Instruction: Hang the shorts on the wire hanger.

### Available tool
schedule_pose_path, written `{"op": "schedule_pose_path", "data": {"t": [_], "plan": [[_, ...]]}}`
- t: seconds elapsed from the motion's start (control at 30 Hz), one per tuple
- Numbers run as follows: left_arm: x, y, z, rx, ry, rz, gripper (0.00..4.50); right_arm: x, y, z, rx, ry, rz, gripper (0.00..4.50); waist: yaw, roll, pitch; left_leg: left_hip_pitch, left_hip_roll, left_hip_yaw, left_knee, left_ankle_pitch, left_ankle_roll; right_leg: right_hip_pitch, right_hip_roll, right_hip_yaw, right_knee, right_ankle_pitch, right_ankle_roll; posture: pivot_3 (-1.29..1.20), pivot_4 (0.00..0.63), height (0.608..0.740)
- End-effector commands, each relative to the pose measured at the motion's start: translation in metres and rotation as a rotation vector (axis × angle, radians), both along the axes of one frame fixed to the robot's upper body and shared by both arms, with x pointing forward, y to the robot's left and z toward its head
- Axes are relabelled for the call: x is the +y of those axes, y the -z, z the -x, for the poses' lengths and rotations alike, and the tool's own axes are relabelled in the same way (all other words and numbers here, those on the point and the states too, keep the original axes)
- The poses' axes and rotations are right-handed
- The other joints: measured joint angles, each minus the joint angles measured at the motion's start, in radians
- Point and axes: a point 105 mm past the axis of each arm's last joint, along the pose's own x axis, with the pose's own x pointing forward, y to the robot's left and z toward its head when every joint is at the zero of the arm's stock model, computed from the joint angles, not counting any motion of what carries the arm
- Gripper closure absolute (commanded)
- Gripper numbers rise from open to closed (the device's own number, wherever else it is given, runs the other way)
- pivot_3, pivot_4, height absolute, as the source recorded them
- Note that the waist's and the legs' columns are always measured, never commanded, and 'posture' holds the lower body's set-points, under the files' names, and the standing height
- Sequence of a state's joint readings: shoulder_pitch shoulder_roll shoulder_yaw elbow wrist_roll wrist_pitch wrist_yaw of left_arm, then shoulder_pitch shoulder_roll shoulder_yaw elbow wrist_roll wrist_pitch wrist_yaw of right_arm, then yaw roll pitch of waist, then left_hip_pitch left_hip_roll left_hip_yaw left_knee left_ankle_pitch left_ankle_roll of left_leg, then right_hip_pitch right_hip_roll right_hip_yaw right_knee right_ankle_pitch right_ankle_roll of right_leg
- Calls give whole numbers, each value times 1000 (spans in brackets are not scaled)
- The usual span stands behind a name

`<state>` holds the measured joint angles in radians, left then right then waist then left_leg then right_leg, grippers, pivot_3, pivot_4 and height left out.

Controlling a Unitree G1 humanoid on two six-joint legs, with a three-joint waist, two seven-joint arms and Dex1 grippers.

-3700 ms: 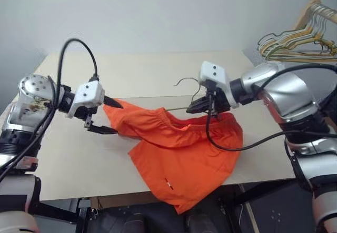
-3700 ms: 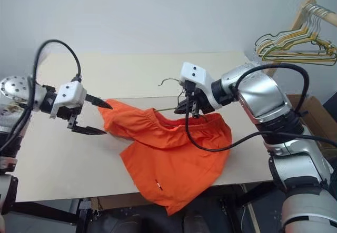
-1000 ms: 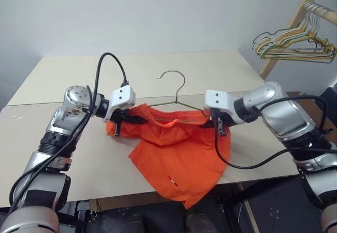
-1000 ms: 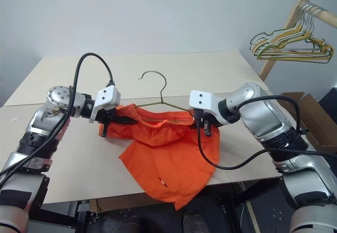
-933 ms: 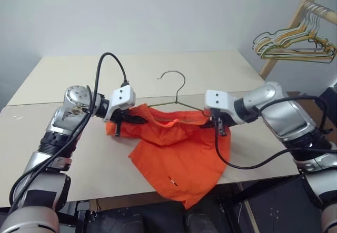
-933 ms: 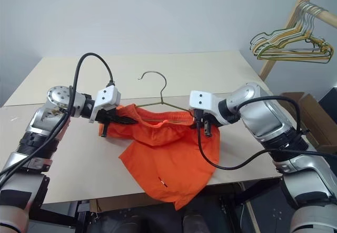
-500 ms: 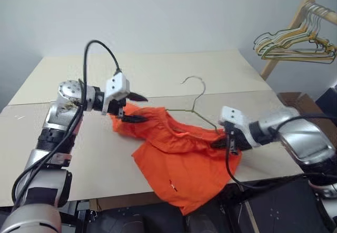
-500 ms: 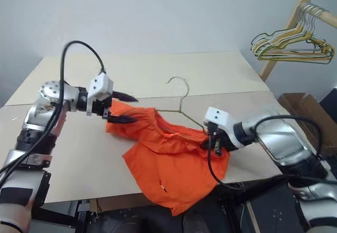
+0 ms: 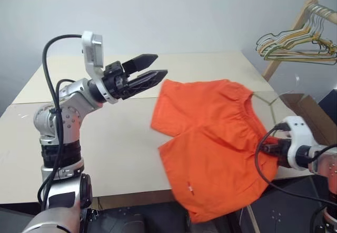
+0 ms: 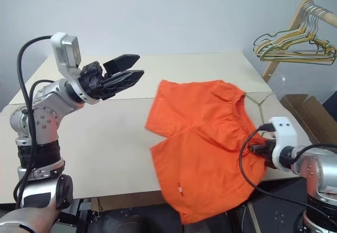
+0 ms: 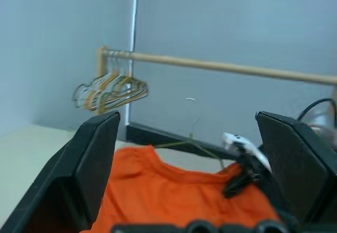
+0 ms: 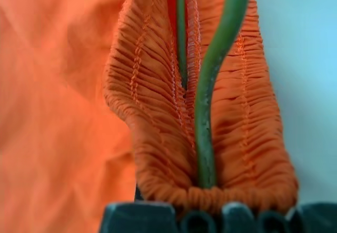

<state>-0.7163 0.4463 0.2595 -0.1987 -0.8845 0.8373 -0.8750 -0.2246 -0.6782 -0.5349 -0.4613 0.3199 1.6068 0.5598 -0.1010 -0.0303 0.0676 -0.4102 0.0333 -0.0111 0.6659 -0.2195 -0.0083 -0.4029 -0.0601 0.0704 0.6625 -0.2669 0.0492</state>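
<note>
We see a wide beige table [image 9: 105, 138] with the shorts [image 9: 216, 138] spread across its right half, one leg draping over the front edge and the gathered waistband turned toward the table's right end. A small white tag [image 9: 190, 188] shows low on the hanging leg. Beyond the table's far right corner stands a wooden rack [image 9: 300, 17] carrying a bunch of coloured hangers [image 9: 295, 43].

Our left gripper [image 9: 150, 69] is raised above the table, well apart from the fabric, pointing toward the shorts; its two black fingers [image 9: 138, 61] are spread wide and hold nothing. In the left wrist view the same fingers [image 11: 89, 164] stand far apart at either side, with the orange cloth between them in the distance.

Our right gripper [image 10: 251, 150] sits at the table's right edge, clamped tight on the waistband end of the shorts. In the right wrist view the pinched elastic folds [image 12: 158, 112] rise from the closed jaws, with the wire hanger [image 12: 210, 96] running up between them. From the head, the hanger's thin hook [image 10: 275, 80] sticks out past the waistband toward the rack.
</note>
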Motion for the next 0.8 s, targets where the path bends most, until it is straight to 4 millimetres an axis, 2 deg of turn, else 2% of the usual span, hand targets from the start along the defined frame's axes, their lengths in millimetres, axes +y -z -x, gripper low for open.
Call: {"op": "schedule_pose_path", "data": {"t": [0.03, 0.2, 0.3, 0.5, 0.8], "plan": [[-4, -11, 14, -59, 9, 9, 18, -32, -26, -7, -122, 218, -9, 4500, -3, 0, 0, 1, 0, 1, -1, 0, 0, 1, 0, 1, -1, 0, 0, -185, 75, 740], [-7, -7, 12, -48, -4, -6, 18, -56, -60, -35, -270, 490, -182, 4500, -26, 2, 1, 5, 0, 3, -5, 0, 0, 3, 0, 2, -3, 0, -1, -184, 70, 740], [-8, -4, 10, -48, -18, -27, 18, -66, -76, -43, -296, 604, -224, 4500, -33, 3, 1, 4, 0, 3, -7, 0, 0, 2, 1, 2, -5, -1, -1, -177, 66, 740], [-6, 0, 11, -49, -28, -45, 18, -82, -97, -44, -306, 822, -294, 4500, -38, 4, 0, 3, -1, 4, -7, 0, 0, 2, -1, 3, -6, -1, -1, -165, 56, 740], [-6, 3, 8, -59, -37, -65, 18, -105, -107, -31, -263, 1036, -387, 4500, -48, 9, -1, 2, -1, 4, -7, 0, 0, 2, -1, 3, -7, -1, -1, -165, 40, 740]]}}
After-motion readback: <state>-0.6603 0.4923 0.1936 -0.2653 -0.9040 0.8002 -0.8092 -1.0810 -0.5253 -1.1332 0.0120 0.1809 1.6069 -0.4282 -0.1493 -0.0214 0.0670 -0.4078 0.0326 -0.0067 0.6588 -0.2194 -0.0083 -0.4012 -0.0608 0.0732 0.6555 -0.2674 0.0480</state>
